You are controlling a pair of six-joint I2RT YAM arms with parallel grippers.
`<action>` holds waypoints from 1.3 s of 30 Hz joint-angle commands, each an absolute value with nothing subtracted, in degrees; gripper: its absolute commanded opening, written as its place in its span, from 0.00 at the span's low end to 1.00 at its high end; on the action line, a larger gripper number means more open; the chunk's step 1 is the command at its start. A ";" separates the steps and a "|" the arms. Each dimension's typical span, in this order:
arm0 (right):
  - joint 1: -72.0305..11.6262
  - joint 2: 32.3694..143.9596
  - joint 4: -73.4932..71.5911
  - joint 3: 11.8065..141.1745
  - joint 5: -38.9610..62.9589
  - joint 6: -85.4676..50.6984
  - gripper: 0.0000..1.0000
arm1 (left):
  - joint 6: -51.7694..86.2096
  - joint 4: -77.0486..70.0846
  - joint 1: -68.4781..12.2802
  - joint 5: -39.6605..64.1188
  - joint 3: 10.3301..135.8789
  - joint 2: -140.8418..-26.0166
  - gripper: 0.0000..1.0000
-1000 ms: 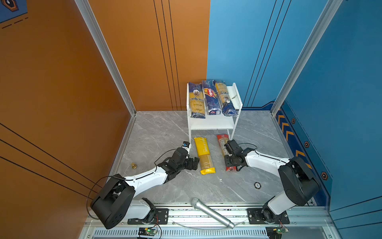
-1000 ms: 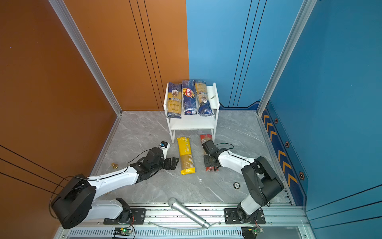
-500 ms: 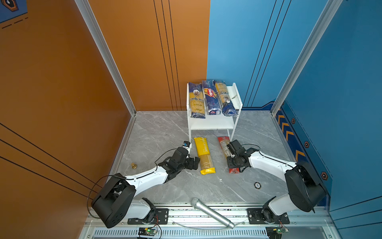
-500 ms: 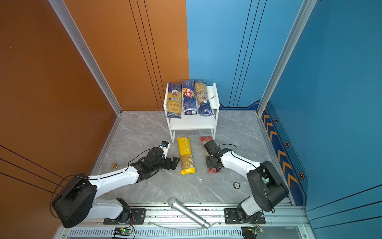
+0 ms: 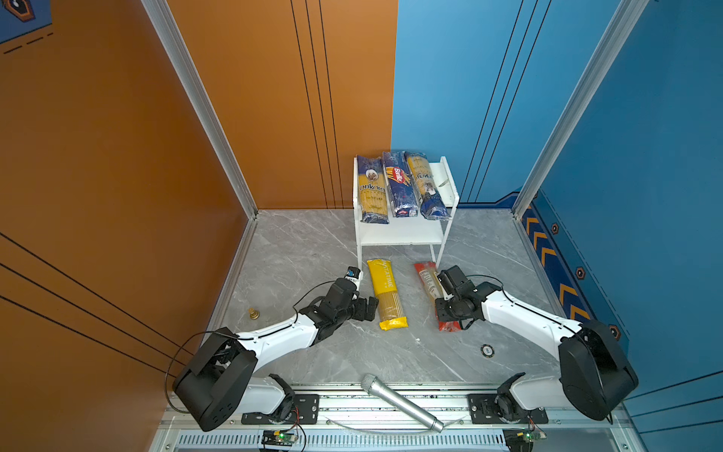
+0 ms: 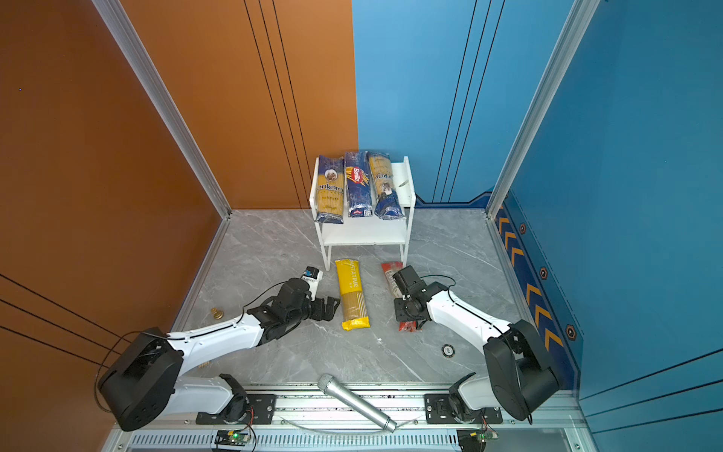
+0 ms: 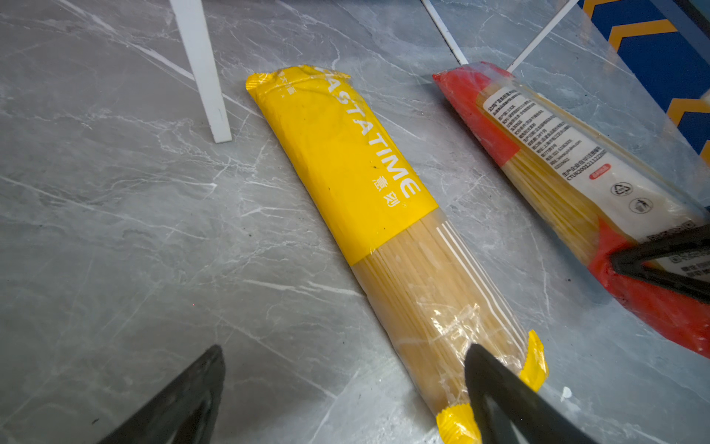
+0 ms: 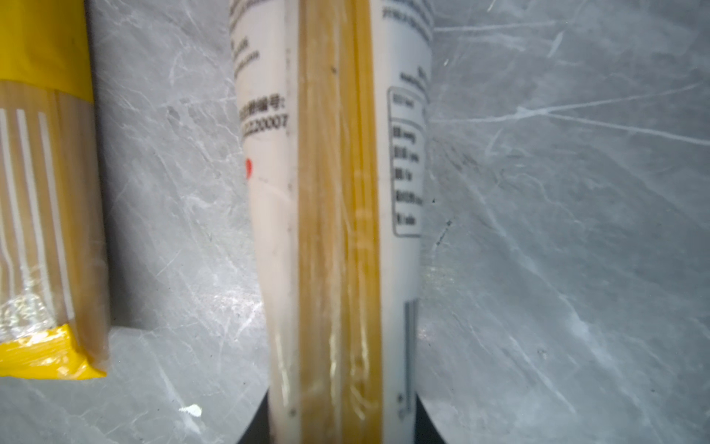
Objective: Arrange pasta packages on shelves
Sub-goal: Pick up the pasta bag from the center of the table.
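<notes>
Looking at my feeds, nearest to me is the silver microphone (image 5: 399, 403), lying slanted across the front rail between the two arm bases. A bit further out on the grey marble floor (image 5: 297, 250) there's a small round black disc (image 5: 487, 350) on the right and a little brass thing (image 5: 253, 314) over by the orange wall.

Then the arms. The left gripper (image 5: 369, 309) sits low with its jaws wide apart, right at the near end of the yellow bag (image 5: 387, 293). In the left wrist view one finger (image 7: 499, 392) overlaps that end of the bag and the other is out over bare floor. Can't say if it's actually touching.

The right gripper (image 5: 448, 313) is clamped on the red-and-clear bag (image 5: 428, 278) close to its near end. The right wrist view shows the bag running straight out from between the fingers. The yellow bag lies flat on the floor, while the other's near end is held up a little; they're side by side but apart, lengthwise toward the shelves (image 5: 403, 235), their far ends just in front of its legs.

At the back, on the top board, three bags lie side by side: an ankara bag (image 5: 373, 191) on the left, the Barilla bag (image 5: 399, 186) in the middle, and the other ankara bag (image 5: 424, 186) on the right, angled a bit.
</notes>
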State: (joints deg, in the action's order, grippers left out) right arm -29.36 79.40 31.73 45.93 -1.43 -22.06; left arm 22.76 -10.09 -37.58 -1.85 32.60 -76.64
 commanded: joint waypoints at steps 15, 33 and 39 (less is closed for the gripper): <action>-26.51 68.96 33.35 45.79 -1.06 -22.41 0.00 | 22.30 -11.20 -38.22 -0.75 33.49 -77.43 0.98; -25.15 60.79 39.09 49.15 3.36 -21.67 0.00 | 22.41 -11.20 -38.41 -0.87 33.88 -77.79 0.98; -25.07 58.85 42.44 51.04 5.82 -19.26 0.00 | 22.26 -11.20 -38.40 -0.79 33.68 -77.79 0.98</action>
State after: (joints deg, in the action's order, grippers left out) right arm -26.04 61.78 42.06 46.87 6.02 -20.38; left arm 22.76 -10.83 -37.85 -1.26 32.71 -77.69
